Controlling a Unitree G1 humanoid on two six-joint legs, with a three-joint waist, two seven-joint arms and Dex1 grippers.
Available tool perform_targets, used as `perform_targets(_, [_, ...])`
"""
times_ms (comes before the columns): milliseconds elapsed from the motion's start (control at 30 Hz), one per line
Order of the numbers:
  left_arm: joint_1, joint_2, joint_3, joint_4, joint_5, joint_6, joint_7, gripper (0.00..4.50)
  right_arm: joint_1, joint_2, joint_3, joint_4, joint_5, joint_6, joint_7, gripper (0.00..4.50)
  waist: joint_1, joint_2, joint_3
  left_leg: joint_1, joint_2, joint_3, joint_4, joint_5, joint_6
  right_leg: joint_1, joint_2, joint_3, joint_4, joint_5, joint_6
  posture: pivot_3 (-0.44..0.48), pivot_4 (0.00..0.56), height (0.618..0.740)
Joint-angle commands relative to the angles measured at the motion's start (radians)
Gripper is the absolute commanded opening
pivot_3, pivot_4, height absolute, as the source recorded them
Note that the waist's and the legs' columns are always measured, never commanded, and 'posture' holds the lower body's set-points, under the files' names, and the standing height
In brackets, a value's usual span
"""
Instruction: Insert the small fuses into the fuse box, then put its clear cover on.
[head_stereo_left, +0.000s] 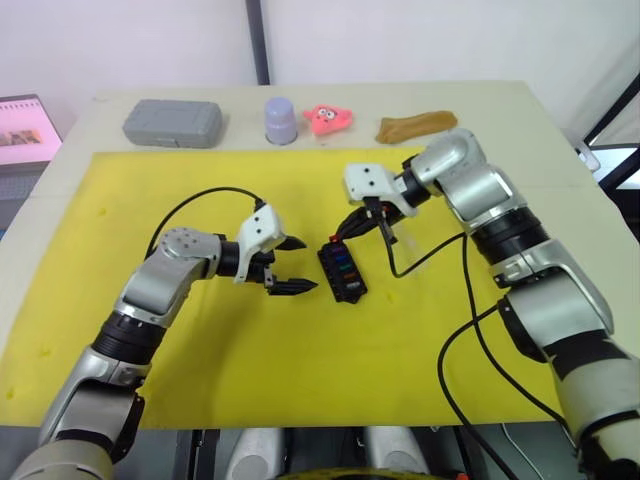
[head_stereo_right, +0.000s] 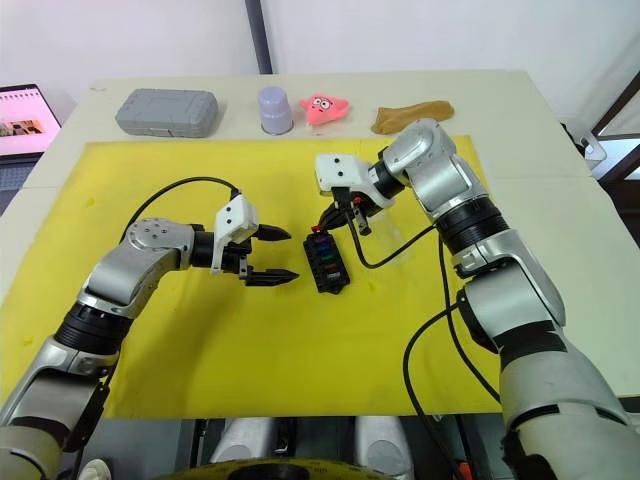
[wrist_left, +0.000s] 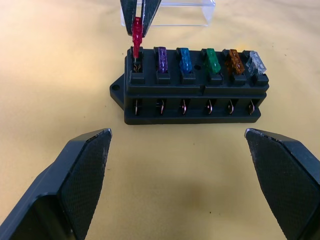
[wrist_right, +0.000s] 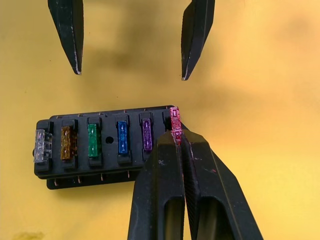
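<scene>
- Left pincer (head_stereo_left: 287, 266): spread wide, empty, left of centre in the head view, fingertips aimed at the fuse box from just beside it. Standing by, not touching.
- Fuse box (head_stereo_left: 342, 271): centre of frame on the yellow mat (head_stereo_left: 120, 300), long axis running roughly away from the robot, slightly tilted. Five slots in one row already filled: purple, blue, green, amber, clear.
- Red fuse (wrist_left: 136, 31): pinched blade-down in the right pincer (head_stereo_left: 368, 222), directly over the one empty end slot, tip at the slot mouth. Next move looks like a straight push down along the blade axis; sideways offset would jam it.
- Clear cover (wrist_left: 170, 14): on the mat just beside the box, right-arm side.
</scene>
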Motion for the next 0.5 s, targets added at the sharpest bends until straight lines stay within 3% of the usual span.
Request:
perform_targets(33, [-0.010,0.009,0.026,-0.026,-0.001,-0.013,-0.002,4.48,-0.019,0.008,-0.019,-0.016,-0.010,-0.017,0.001,0.00,0.000,0.000,0.000,0.000,0.000,0.000,0.000,0.000,0.000,0.000,0.000,0.000,0.000,0.000,0.000,0.000,0.150,0.740])
perform_targets(500, [-0.005,0.011,0.027,-0.029,0.005,-0.017,0.005,4.48,-0.017,0.022,-0.014,0.046,-0.055,-0.069,-0.002,0.00,-0.001,0.000,0.000,0.000,0.000,0.000,0.000,0.000,0.000,0.000,0.000,0.000,0.000,0.000,0.000,0.000,0.150,0.740])
